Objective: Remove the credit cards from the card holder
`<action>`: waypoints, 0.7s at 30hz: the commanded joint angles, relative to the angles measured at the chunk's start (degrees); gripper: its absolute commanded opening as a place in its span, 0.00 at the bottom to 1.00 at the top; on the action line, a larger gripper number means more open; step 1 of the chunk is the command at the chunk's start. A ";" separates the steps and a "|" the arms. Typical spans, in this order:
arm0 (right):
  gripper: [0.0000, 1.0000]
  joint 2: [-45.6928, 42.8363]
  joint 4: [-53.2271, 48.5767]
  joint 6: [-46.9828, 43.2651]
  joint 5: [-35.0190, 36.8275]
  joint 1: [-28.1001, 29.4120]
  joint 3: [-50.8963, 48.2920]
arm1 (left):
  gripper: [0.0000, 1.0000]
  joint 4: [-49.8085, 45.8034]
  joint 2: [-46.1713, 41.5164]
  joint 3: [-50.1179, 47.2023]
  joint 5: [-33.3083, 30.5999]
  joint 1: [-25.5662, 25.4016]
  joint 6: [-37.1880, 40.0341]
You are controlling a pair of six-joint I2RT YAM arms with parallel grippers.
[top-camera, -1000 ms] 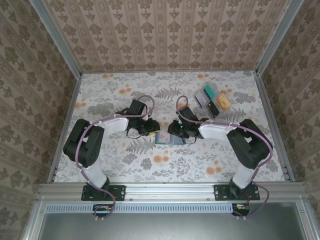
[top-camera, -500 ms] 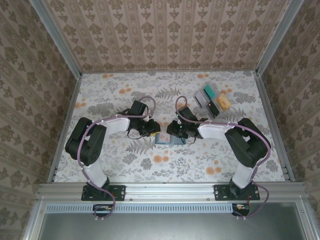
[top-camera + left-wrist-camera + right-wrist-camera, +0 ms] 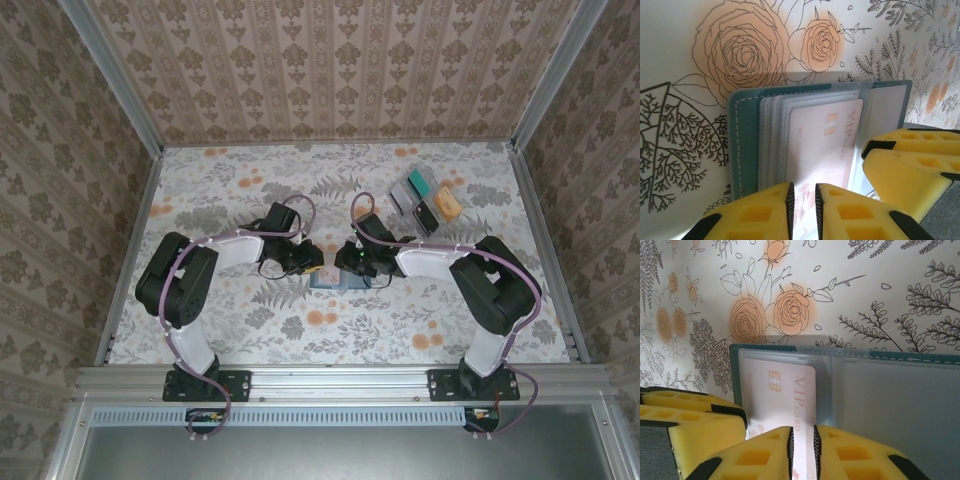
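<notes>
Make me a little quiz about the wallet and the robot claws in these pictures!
1. True or false: the wallet lies open on the table.
2. What is printed on the pale card in the wallet? A) VIP card B) Bus pass C) Library
3. Which claw is nearer the loose cards at the far side of the table?

Key: 1 true. 2 A. 3 the right claw.
</notes>
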 commanded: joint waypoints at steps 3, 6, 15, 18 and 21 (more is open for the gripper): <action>0.22 1.57 -0.93 0.90 0.29 -0.29 -0.46 | 0.21 -0.43 0.35 0.92 -1.03 -0.09 0.04; 0.22 1.82 -1.08 1.19 0.44 -0.44 -0.53 | 0.21 -0.13 0.44 0.64 -1.24 -0.15 -0.27; 0.21 2.57 1.72 1.27 -2.50 -0.64 -0.84 | 0.21 0.42 0.62 -0.40 -1.48 -0.18 -0.95; 0.21 2.65 2.17 1.15 -3.11 -0.93 -0.81 | 0.20 0.36 0.79 -0.51 -1.62 -0.18 -0.90; 0.20 2.72 2.61 0.95 -3.86 -1.25 -0.92 | 0.20 0.23 1.10 -0.66 -1.66 -0.18 -0.83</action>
